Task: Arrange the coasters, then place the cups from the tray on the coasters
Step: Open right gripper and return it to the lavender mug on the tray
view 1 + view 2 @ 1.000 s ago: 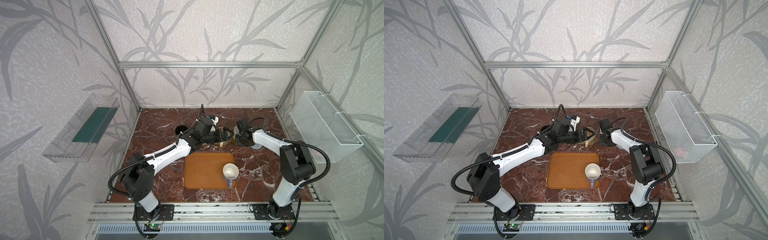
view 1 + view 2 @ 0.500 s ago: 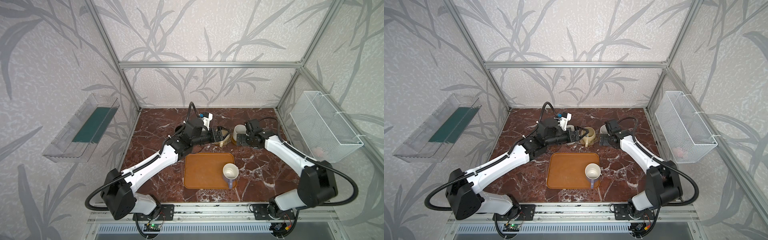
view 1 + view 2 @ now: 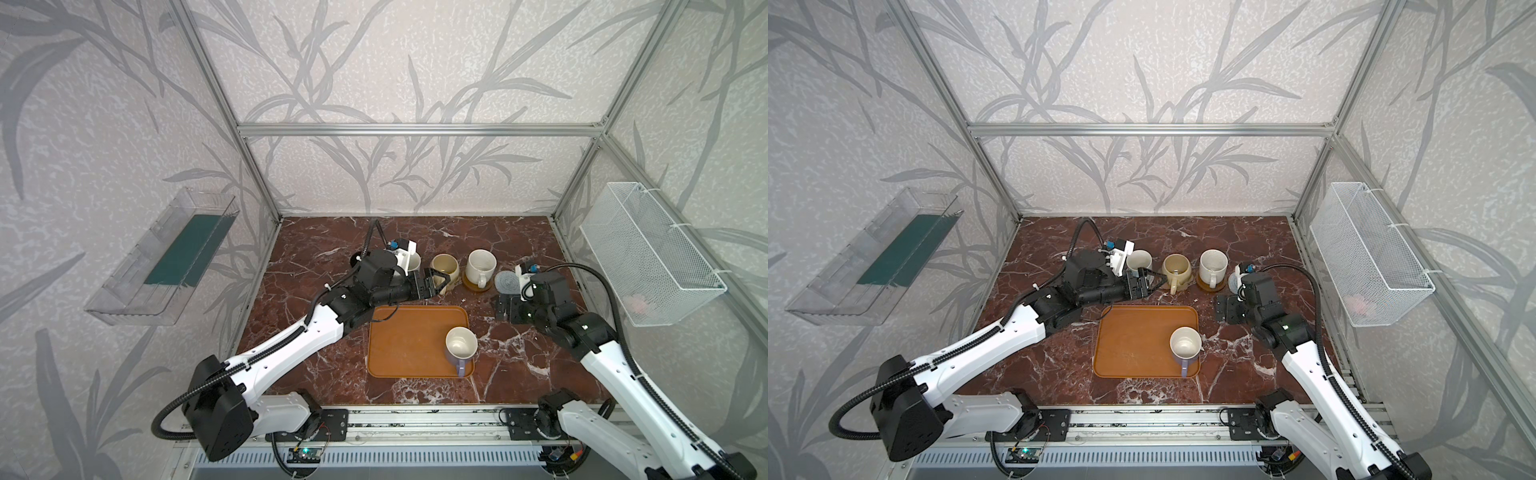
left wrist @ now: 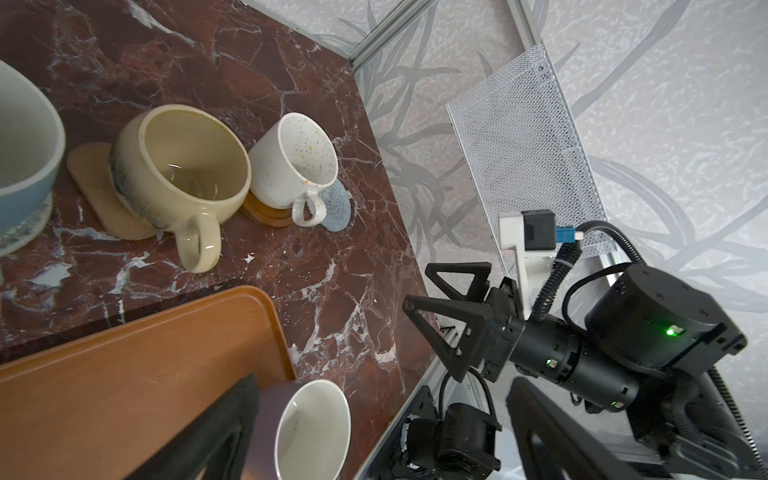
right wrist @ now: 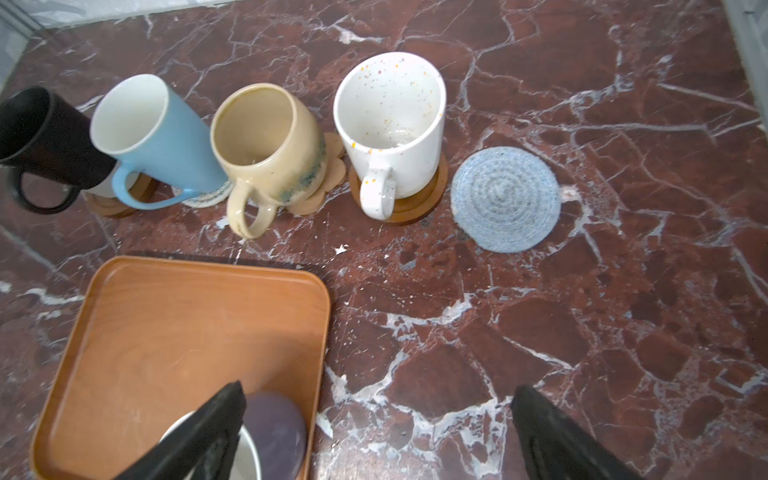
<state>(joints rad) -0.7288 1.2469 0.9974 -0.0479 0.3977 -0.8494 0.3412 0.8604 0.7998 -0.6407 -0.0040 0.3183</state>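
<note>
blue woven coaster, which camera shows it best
The right wrist view: the blue woven coaster lies whole and unobstructed there. The left wrist view hides part behind the white cup. In both top views it is small and partly covered by the right arm.

In both top views your left arm (image 3: pixel 374 286) covers nearly all the black cup (image 5: pixel 37 137) and part of the light blue cup (image 3: pixel 1139 261), left of centre. The lavender cup (image 5: pixel 270 432) runs off the right wrist picture's edge.

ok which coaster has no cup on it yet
The grey-blue woven coaster, bare beside the white speckled mug; the other four each carry a mug.
</note>
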